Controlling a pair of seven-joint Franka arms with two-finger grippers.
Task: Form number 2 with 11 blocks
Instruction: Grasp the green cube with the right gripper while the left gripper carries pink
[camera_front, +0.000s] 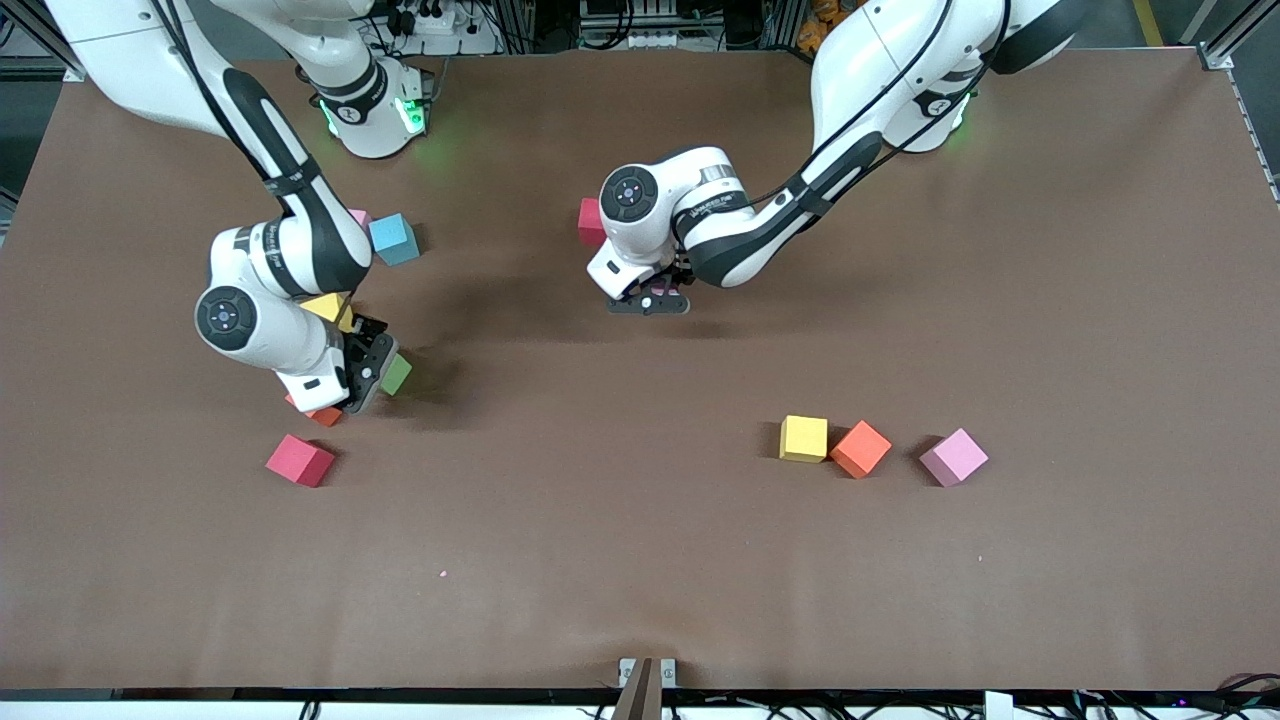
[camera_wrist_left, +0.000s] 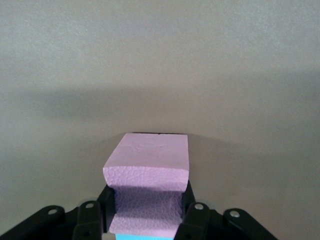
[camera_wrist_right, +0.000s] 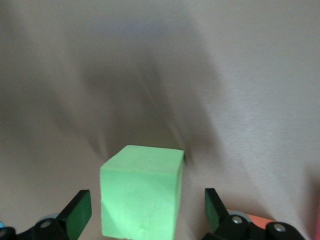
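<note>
Nearest the front camera lie a red block (camera_front: 300, 460), yellow block (camera_front: 803, 438), orange block (camera_front: 860, 449) and pink block (camera_front: 953, 456), loose, so the number 2 is unformed. The right gripper (camera_wrist_right: 145, 212), spread around a green block (camera_wrist_right: 141, 196), could nudge it askew while closing (neighbours crowd it). The left wrist view shows the left gripper (camera_wrist_left: 147, 210) clamped on a purple block (camera_wrist_left: 148, 170), which might tilt when set down.

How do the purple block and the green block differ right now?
The purple block is squeezed between the left gripper's shut fingers; the green block sits free between the right gripper's open fingers. Purple's sides are dented by the grip; green's are square. Both are foam cubes.
</note>
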